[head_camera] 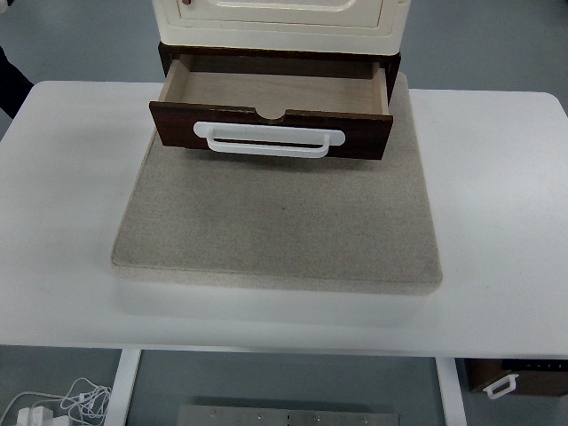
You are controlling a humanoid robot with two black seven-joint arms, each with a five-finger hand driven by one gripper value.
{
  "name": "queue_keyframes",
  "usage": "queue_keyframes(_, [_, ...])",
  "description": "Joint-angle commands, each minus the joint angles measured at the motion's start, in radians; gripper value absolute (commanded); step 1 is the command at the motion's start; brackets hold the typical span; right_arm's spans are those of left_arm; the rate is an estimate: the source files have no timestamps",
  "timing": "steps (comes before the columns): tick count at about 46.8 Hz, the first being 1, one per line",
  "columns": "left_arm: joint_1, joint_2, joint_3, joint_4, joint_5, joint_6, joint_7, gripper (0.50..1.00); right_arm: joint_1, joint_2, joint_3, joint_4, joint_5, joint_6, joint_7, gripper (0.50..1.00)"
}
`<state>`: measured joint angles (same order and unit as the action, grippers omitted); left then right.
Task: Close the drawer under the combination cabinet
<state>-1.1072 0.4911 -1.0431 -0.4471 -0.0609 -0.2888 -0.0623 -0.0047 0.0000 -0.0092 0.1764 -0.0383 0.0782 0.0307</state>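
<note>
No robot fingers show, so their state cannot be told. The drawer [272, 114] stands pulled out under the cream cabinet [280, 19], its white handle [269, 142] facing front, over a grey mat [280, 222] on the white surface [497, 204].

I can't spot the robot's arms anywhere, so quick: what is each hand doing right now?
Left hand: not in view, so its state cannot be told.
Right hand: not in view, so its state cannot be told.

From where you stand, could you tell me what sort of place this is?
Probably a lab test bench: a white table holding only a mat and cabinet with its drawer open, cables on the floor.
</note>
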Motion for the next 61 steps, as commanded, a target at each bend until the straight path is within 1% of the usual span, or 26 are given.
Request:
queue_keyframes(1, [-0.008,0.01,0.0,-0.001,0.004,-0.01,-0.004,1.0,0.0,0.0,0.0,0.0,0.0,0.0,0.0,0.952])
queue_keyframes(11, [-0.019,0.075,-0.002,-0.053,0.004,-0.012,-0.016,1.0,0.0,0.0,0.0,-0.002,0.0,0.0,0.0,0.952])
queue_keyframes(19, [-0.046,0.118,0.0,-0.116,0.004,-0.009,-0.05,1.0,0.0,0.0,0.0,0.0,0.0,0.0,0.0,0.952])
queue_keyframes(23, [-0.063,0.139,0.0,-0.148,0.006,-0.009,-0.056,1.0,0.0,0.0,0.0,0.0,0.0,0.0,0.0,0.952])
queue_keyframes(33, [-0.1,0.176,-0.002,-0.288,0.03,-0.01,-0.056,1.0,0.0,0.0,0.0,-0.002,0.0,0.0,0.0,0.952])
queue_keyframes(37, [-0.105,0.178,-0.005,-0.335,0.053,-0.009,-0.057,1.0,0.0,0.0,0.0,0.0,0.0,0.0,0.0,0.952])
queue_keyframes(43, [-0.105,0.211,-0.011,-0.416,0.072,-0.004,-0.057,1.0,0.0,0.0,0.0,0.0,0.0,0.0,0.0,0.952])
queue_keyframes(55, [-0.102,0.233,0.002,-0.611,0.081,0.004,-0.057,1.0,0.0,0.0,0.0,0.0,0.0,0.0,0.0,0.952])
queue_keyframes(61, [-0.1,0.233,0.011,-0.699,0.13,0.007,-0.056,1.0,0.0,0.0,0.0,0.0,0.0,0.002,0.0,0.952])
